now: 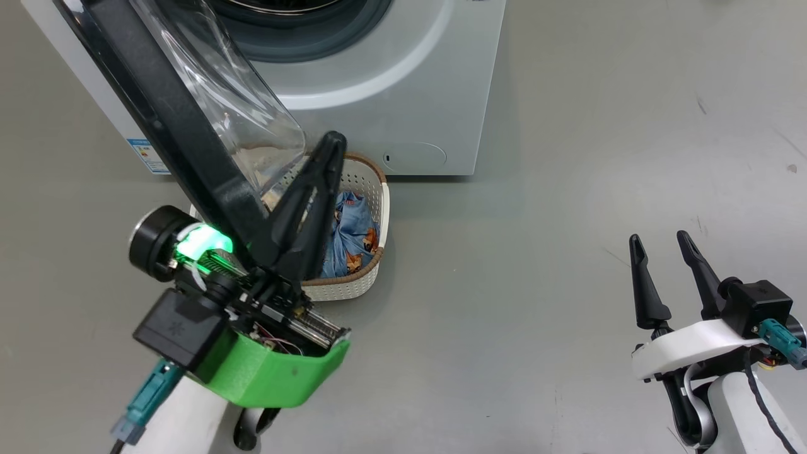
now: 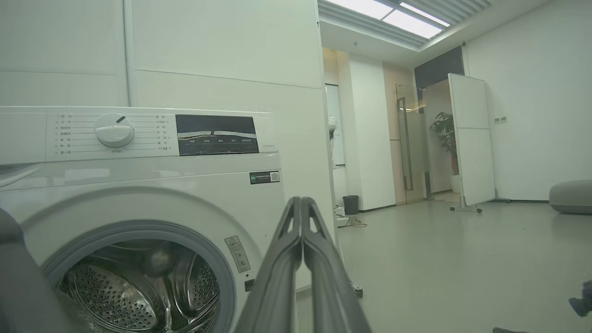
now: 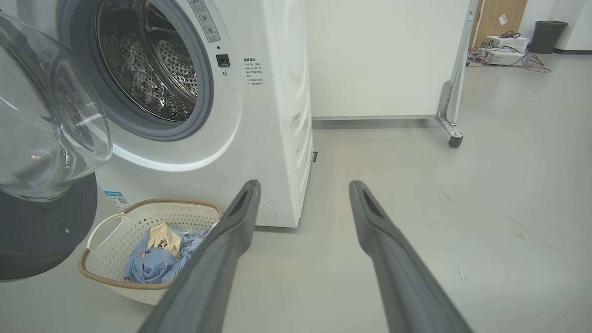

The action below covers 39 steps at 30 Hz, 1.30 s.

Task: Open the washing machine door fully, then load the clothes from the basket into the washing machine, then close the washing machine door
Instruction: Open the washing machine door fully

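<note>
Door [image 1: 183, 126] swung open, hanging above basket [image 1: 380, 189]. Left gripper [image 1: 331, 148] clenched, nothing between fingers, just beside door's black ring; contact unclear. Right gripper [image 1: 660, 243] spread wide, empty, well apart over floor [image 1: 536, 284]. Clothes [image 1: 353, 233] bunched in basket, just before washer [image 1: 403, 94].

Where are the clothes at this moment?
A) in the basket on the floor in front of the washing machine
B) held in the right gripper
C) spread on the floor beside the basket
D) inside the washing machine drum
A: the clothes lie bunched in the basket, the drum shows bare metal, and the right gripper stands open and empty.
</note>
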{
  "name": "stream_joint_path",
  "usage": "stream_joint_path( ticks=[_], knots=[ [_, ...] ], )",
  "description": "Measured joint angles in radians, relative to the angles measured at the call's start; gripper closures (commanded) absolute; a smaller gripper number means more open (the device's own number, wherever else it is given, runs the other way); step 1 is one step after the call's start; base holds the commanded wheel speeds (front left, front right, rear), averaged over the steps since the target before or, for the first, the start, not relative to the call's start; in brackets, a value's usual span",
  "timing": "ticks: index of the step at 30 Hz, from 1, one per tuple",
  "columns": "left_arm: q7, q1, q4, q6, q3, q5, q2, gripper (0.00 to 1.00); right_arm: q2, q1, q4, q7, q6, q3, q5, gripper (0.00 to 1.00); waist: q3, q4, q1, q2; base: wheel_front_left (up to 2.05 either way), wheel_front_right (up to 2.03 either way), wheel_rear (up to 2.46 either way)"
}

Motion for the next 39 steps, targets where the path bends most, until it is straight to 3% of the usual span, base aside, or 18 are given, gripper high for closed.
stream_joint_path(
  ticks=[7,21,39],
  knots=[
    [0.000,0.012,0.043,0.000,-0.099,-0.019,0.000,1.00,0.000,0.000,0.011,0.000,0.001,-0.006,-0.001,0.00,0.003,0.000,0.0000,0.0000,0.00,0.00,0.00],
    [0.001,0.060,0.172,0.000,-0.177,-0.025,0.026,1.00,0.002,0.000,0.023,0.000,0.020,-0.017,-0.008,0.00,0.022,0.003,0.0000,0.0000,0.00,0.00,0.00],
    [0.001,0.075,0.359,0.000,-0.080,-0.074,0.029,1.00,0.008,-0.004,0.033,0.000,0.031,-0.030,-0.015,0.00,0.048,0.006,0.0000,0.0000,0.00,0.00,0.00]
  ],
)
